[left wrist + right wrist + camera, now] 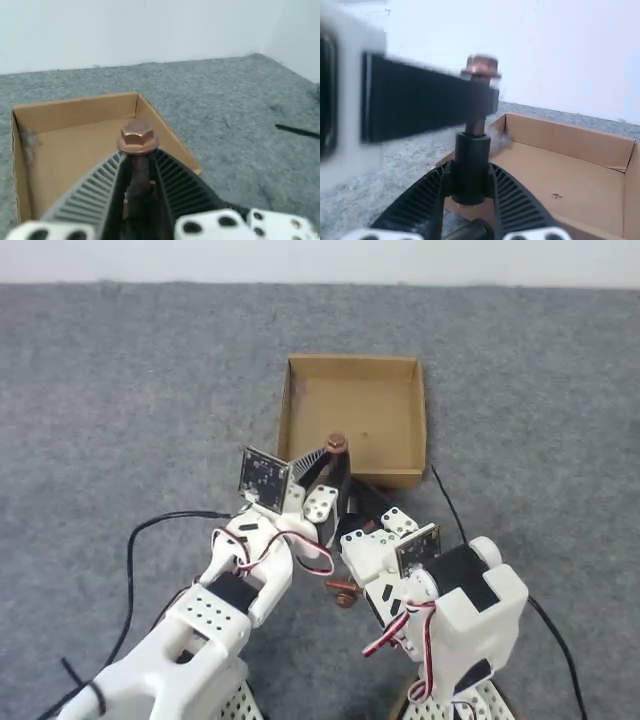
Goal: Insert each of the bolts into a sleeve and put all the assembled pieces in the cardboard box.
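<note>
Ribbed fingers (512, 200) of the right tool (469, 182) sit closest, pinched on the black sleeve (470, 165), which stands upright. Above it the left tool (138, 162) is pressed together on a bolt (137, 137), copper head up, its shank meeting the sleeve's mouth; how deep it sits I cannot tell. In the high view this pair hangs by the near edge of the cardboard box (370, 410), which lies at 12 o'clock from both arms. To do this step well, I judge, keep shank and bore in line, push straight down without twisting, and free the bolt only once its head seats on the sleeve. Count: at least three bolts, one held and two or more (345, 592) lying on the desk (120, 390) at 6 o'clock from the pair; one sleeve I can be sure of; one box, with no finished piece in it
</note>
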